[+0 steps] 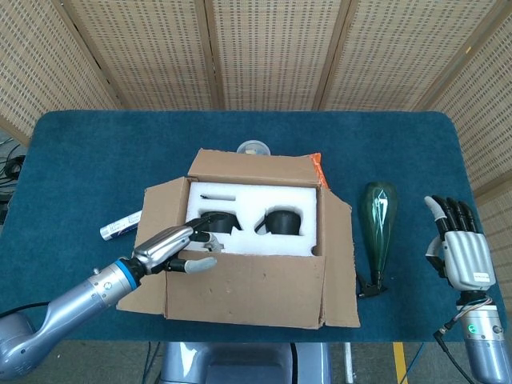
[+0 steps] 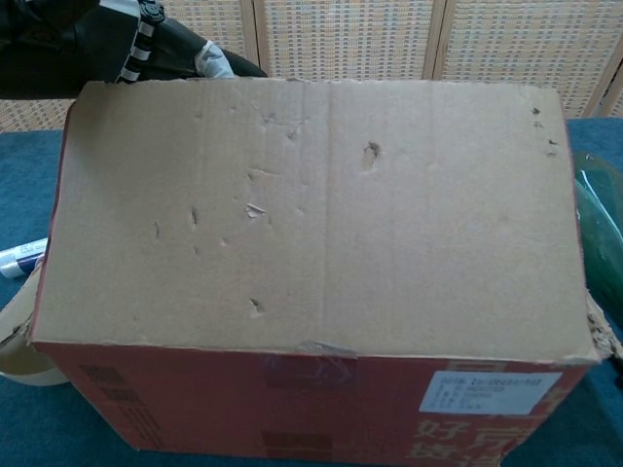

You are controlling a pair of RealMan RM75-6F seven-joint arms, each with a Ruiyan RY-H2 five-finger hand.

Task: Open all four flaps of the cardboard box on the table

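One cardboard box, four flaps

Bright, even light overhead, soft shadows, both views sharp without glare.

Green bottle, small tube

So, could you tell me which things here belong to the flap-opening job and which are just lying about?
Part of the job:
- cardboard box
- near flap, which the left hand grips
- white foam insert inside the box

Just lying about:
- green glass bottle
- small tube
- round cup behind the box
- right hand, open and idle over the table
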